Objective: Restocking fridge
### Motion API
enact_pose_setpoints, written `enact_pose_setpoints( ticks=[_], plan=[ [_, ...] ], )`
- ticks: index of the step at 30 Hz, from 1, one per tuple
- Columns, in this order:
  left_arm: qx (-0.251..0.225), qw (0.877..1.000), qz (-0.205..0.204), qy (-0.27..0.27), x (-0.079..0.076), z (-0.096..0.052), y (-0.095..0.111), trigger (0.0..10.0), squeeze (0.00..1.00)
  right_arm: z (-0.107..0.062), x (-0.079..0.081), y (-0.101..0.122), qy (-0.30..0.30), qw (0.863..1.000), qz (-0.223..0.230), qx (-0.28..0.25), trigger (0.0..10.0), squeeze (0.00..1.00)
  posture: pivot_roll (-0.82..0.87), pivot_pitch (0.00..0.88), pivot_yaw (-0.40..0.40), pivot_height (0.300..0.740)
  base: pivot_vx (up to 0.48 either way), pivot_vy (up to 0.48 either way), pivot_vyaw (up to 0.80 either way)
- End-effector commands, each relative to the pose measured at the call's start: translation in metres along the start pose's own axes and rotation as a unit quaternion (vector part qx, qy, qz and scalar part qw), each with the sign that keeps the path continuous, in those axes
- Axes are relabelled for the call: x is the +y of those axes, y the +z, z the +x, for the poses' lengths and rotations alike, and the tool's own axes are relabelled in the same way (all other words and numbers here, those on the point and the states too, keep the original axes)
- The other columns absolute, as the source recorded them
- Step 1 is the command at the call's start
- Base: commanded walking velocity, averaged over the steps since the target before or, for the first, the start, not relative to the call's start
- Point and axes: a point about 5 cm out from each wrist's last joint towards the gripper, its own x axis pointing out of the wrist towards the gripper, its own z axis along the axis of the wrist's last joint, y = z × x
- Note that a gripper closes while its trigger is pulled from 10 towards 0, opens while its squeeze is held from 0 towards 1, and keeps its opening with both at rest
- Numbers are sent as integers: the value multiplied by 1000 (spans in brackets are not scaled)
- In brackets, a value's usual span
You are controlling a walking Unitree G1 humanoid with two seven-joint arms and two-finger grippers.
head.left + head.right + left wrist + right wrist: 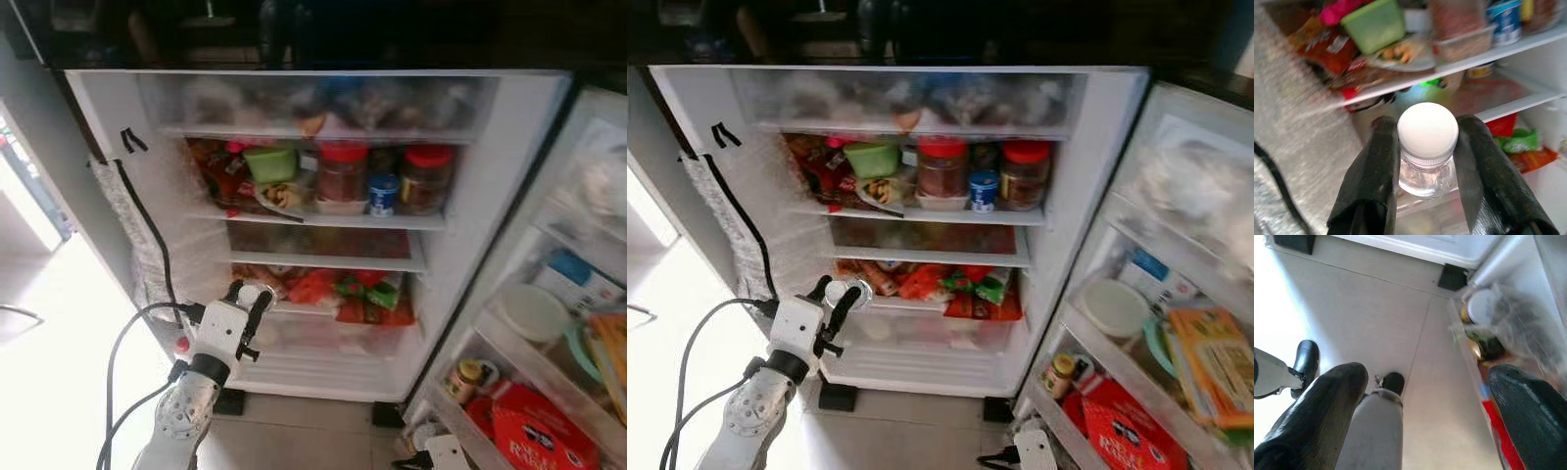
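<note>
Left claw [1427, 161] clamped on a small bottle [1427, 147] with a white cap, held up near the fridge [490, 196] lower shelf. Right claw [1430, 396] wide apart, over the floor [1376, 308].

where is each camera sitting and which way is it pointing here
Left eye, right eye: head, looking forward and down into the open white fridge; silver left arm shows.
Left wrist: along the left end effector, shut on a clear plastic bottle with white cap, facing the shelves.
Right wrist: hanging, facing the grey tiled floor, right end effector open.
Shared: the green square tub.
</note>
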Motion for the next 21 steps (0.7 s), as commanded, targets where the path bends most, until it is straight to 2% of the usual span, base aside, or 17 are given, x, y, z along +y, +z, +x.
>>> enact_pose_setpoints(
  ticks=[1, 11, 17, 21],
  plan=[
    [-15, 1000, 14, -11, -1, 3, 8, 10000, 0, 0, 1, 2, 3, 1000, 2, -5, 10000, 0, 53, 0, 0, 740, 292, 0, 0],
    [-16, 1000, 17, -10, 0, 4, 10, 10000, 0, 0, 1, 2, 6, 1000, -2, -3, 10000, 0, 55, 0, -2, 740, 294, 0, 0],
    [-16, 999, 19, -20, -6, 5, 10, 10000, 0, 0, 1, 2, 8, 1000, -1, -3, 10000, 0, 53, 0, -5, 740, 284, 0, 0],
    [-12, 1000, 13, -24, -8, 5, 9, 10000, 0, 0, 1, 1, 9, 1000, -1, -3, 10000, 0, 51, 0, -5, 740, 0, 0, 0]
  ],
)
